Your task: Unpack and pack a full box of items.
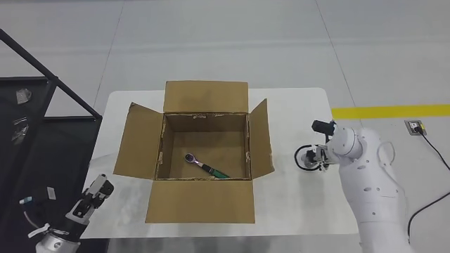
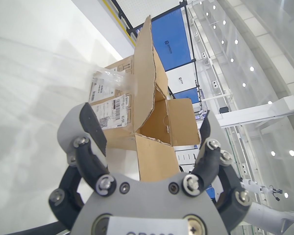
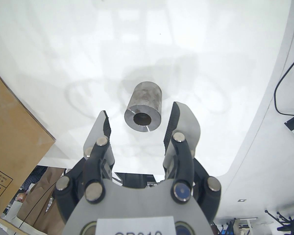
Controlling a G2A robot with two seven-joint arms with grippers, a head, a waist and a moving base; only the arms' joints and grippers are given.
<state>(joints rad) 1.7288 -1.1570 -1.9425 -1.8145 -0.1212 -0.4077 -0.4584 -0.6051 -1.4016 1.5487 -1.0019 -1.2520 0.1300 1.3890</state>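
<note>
Top view: 1 cardboard box [image 1: 206,200] stands open in the middle of the white worktop [image 1: 295,211], with all 4 flaps folded outward. Inside it, 1 ratchet wrench [image 1: 204,165] with a green handle lies on the box floor, toward the near wall. The right pincer [image 1: 309,158] sits low over the worktop, just beside the box's right flap. The left pincer [image 1: 95,191] is by the worktop's near left corner, well apart from the box.

Left wrist view: the left pincer's 2 fingers [image 2: 93,125] are spread apart with nothing between them. Past them the box shows from its corner, with 1 flap standing up and another lying out flat toward the camera. 2 white shipping labels are stuck on the box's outer side wall, and a strip of clear tape [image 2: 115,79] hangs loose from that wall.

Right wrist view: the right pincer is also parted, its 2 pads wide of 1 hollow metal cylinder [image 3: 145,103] that rests on the worktop. The cylinder's bored end faces the camera, and neither pad touches it. A corner of the box stands near the pincer. 1 black cable [image 3: 278,91] runs across the floor beyond the worktop's rounded edge.
</note>
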